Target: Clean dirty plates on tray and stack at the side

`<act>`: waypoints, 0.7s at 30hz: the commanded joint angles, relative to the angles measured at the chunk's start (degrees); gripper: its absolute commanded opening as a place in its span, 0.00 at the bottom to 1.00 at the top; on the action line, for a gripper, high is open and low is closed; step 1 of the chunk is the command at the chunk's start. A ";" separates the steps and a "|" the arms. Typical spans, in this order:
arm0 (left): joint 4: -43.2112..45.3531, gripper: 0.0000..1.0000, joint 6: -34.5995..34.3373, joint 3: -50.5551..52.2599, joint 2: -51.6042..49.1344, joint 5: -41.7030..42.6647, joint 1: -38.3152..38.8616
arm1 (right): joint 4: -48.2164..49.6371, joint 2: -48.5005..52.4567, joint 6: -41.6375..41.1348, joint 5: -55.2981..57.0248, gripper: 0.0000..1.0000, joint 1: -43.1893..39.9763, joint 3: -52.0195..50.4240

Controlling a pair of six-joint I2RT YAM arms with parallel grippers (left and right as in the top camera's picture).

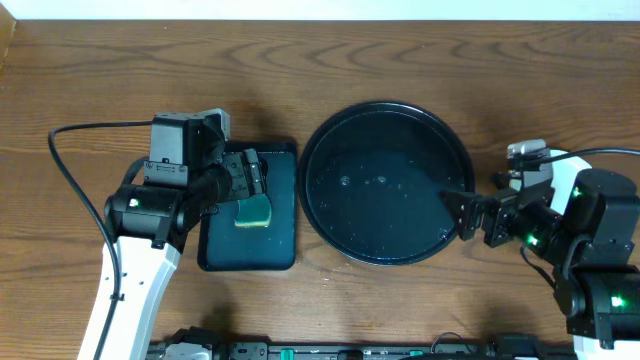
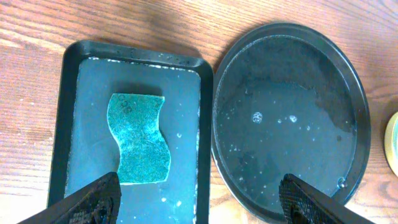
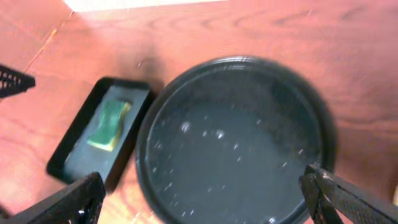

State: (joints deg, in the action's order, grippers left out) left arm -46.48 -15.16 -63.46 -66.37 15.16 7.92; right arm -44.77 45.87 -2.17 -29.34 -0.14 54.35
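Note:
The round black tray (image 1: 385,250) lies mid-table, wet with droplets, and no plate lies on it; it also shows in the left wrist view (image 2: 348,81) and the right wrist view (image 3: 236,68). A pale yellow round edge (image 2: 393,144), apparently a plate, shows just right of the tray; otherwise the plates are hidden. My left gripper (image 1: 246,180) (image 2: 202,202) is open and empty above the rectangular tray. My right gripper (image 1: 463,215) (image 3: 205,199) is open and empty at the round tray's right rim.
A smaller rectangular black tray (image 1: 285,235) (image 2: 71,124) sits left of the round tray, close beside it. A green sponge (image 1: 254,211) (image 2: 140,140) (image 3: 109,124) lies on it. Wooden table surface lies all around.

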 commanded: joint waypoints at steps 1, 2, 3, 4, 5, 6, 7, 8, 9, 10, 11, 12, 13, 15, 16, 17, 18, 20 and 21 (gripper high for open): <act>-0.13 0.82 0.17 -1.38 0.04 0.70 -0.24 | 0.63 -4.83 0.70 3.23 0.99 0.42 0.39; -0.13 0.82 0.17 -1.38 0.04 0.70 -0.24 | 0.61 -6.08 0.76 4.79 0.99 0.55 0.26; -0.13 0.82 0.17 -1.38 0.04 0.70 -0.24 | 0.63 -7.34 0.74 6.78 0.99 0.74 0.20; -0.13 0.82 0.17 -1.38 0.04 0.70 -0.24 | 0.63 -8.28 0.76 8.90 0.99 0.87 0.17; -0.13 0.82 0.17 -1.38 0.04 0.70 -0.24 | 0.59 -9.29 0.74 11.87 0.99 1.03 0.17; -0.13 0.82 0.17 -1.38 0.04 0.70 -0.24 | 0.33 -9.99 0.74 13.92 0.99 1.05 0.15; -0.13 0.82 0.17 -1.38 0.04 0.70 -0.24 | -0.57 -10.80 0.74 16.15 0.99 1.11 0.00; -0.13 0.82 0.17 -1.38 0.04 0.70 -0.24 | -1.25 -11.45 0.74 17.46 0.99 1.16 -0.31; -0.13 0.82 0.17 -1.38 0.04 0.70 -0.24 | -1.62 -12.28 0.76 18.16 0.99 1.16 -0.98; -0.13 0.82 0.17 -1.38 0.04 0.70 -0.24 | -1.70 -13.18 0.74 18.40 0.99 1.16 -1.97; -0.11 0.82 0.17 -1.38 0.04 0.70 -0.24 | -1.44 -13.77 0.74 18.38 0.99 1.16 -2.91; -0.13 0.82 0.17 -1.38 0.04 0.70 -0.24 | -0.55 -14.67 0.74 18.38 0.99 1.16 -4.76; -0.13 0.82 0.17 -1.38 0.04 0.70 -0.24 | 0.72 -15.54 0.74 18.40 0.99 1.16 -6.97; -0.13 0.82 0.17 -1.38 0.04 0.70 -0.24 | 5.16 -17.81 0.74 18.38 0.99 1.09 -12.61; -0.13 0.82 0.17 -1.38 0.04 0.70 -0.24 | 7.96 -19.19 0.72 18.34 0.99 1.09 -15.72; -0.13 0.82 0.17 -1.38 0.04 0.70 -0.24 | 11.23 -20.87 0.59 18.25 0.99 1.11 -19.12; -0.13 0.82 0.17 -1.38 0.04 0.70 -0.24 | 15.17 -23.02 0.50 18.12 0.99 1.11 -23.12; -0.13 0.82 0.17 -1.38 0.04 0.70 -0.24 | 21.92 -27.82 0.50 18.12 0.99 1.11 -30.29; -0.13 0.82 0.17 -1.38 0.04 0.70 -0.24 | 25.40 -31.04 0.50 18.12 0.99 1.11 -34.25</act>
State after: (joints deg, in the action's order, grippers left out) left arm -46.46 -15.16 -63.48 -66.37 15.18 7.92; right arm -24.38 21.30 -2.11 -11.97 0.10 27.88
